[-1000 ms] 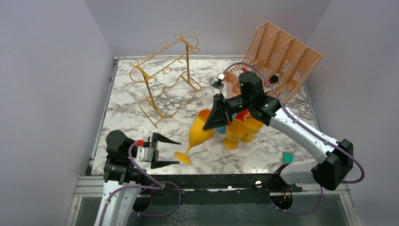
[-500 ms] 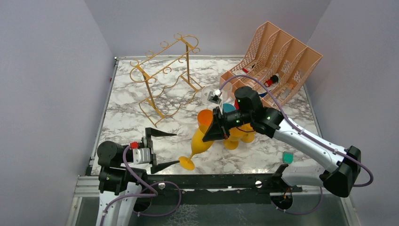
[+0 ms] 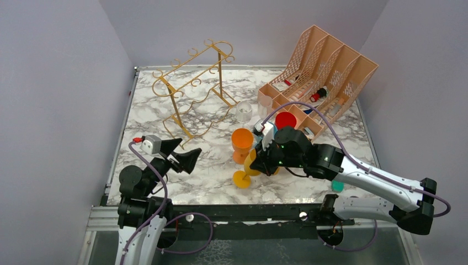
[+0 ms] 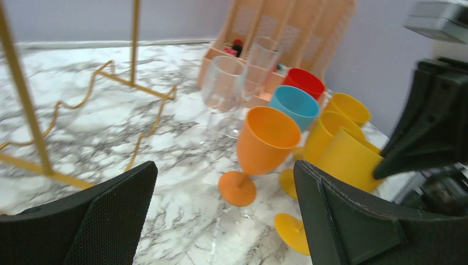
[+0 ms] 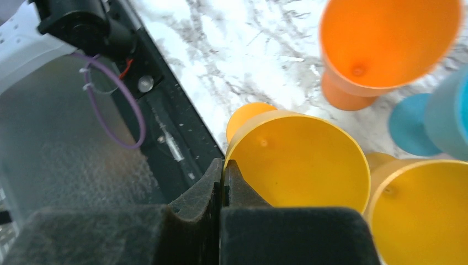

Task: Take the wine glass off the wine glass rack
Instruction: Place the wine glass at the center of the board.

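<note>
Marble table (image 3: pixel 171 185), grey walls. Gold wine glass rack (image 3: pixel 190 88) in the top view's upper left. Yellow wine glass (image 3: pixel 241 178) at lower centre, tilted, well apart from rack. Right gripper (image 5: pixel 223 172) pinches its rim. Left gripper (image 3: pixel 185 153) spread wide, lower left.

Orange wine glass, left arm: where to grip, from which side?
Likely the orange wine glass by its tapered lower bowl, left gripper coming from the gold rack side: it stands upright, open marble there, yellow glasses crowding the far side.
</note>
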